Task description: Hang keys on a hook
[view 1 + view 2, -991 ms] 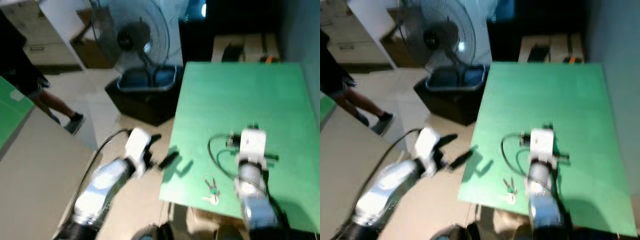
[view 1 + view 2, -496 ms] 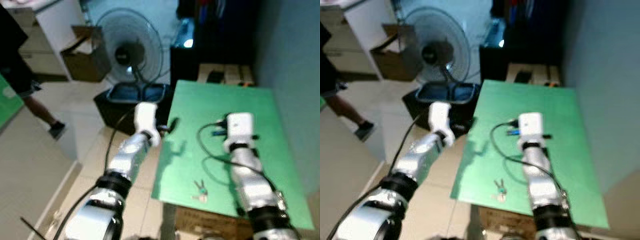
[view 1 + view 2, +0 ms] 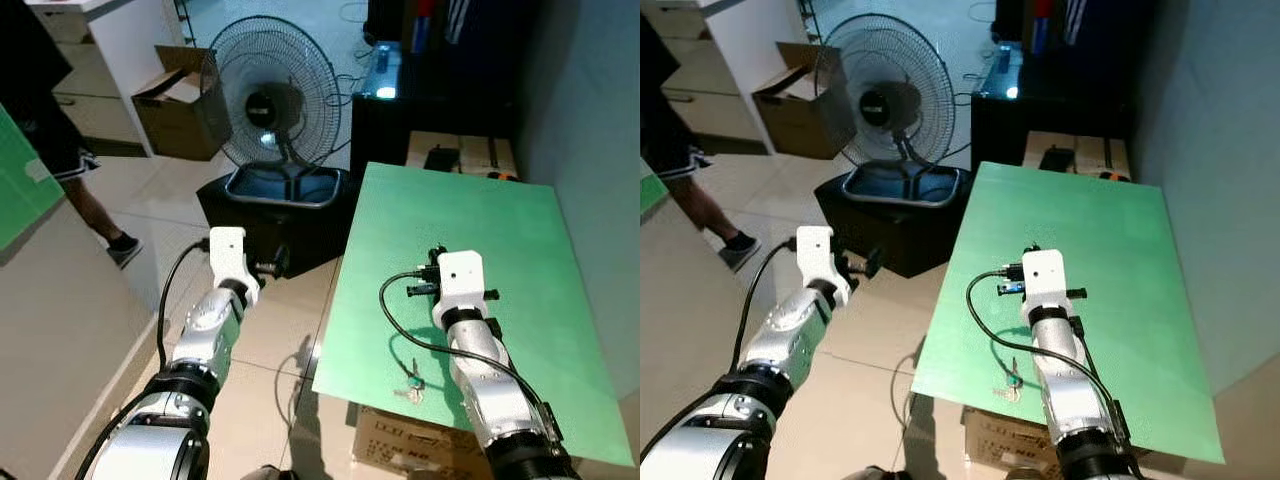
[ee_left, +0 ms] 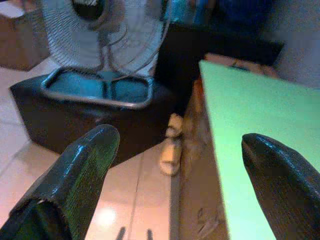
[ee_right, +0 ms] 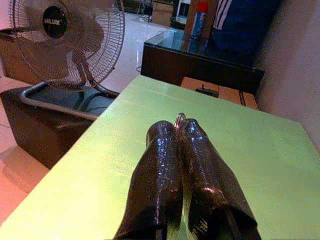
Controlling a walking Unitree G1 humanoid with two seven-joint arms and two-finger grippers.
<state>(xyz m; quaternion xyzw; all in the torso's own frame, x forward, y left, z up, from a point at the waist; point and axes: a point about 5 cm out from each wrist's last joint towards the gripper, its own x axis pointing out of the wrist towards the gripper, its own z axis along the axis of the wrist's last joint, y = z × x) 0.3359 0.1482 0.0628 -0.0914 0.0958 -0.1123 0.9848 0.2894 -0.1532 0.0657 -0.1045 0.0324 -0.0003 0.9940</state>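
A small bunch of keys [image 3: 411, 384] with a green cap lies on the green table [image 3: 520, 240] near its front left edge. My right gripper [image 5: 178, 128] hovers well above the table's middle, beyond the keys, with its fingers shut and pointing away from me. A small metal ring [image 5: 178, 118] peeks out at the fingertips; I cannot tell whether it is pinched. The white right wrist [image 3: 460, 280] trails a black cable. My left gripper [image 4: 177, 145] stands open over the floor, left of the table, facing the black box.
A standing fan [image 3: 265, 95] rests in a black box [image 3: 280, 205] just left of the table. Behind are a cardboard box [image 3: 170, 105] and a dark cabinet [image 3: 440, 110]. A person's leg [image 3: 95, 215] is at far left. A wall borders the table's right side.
The camera has shifted and the picture is sharper. My left gripper has drawn back from the table's left edge out over the floor. The keys lie where they were.
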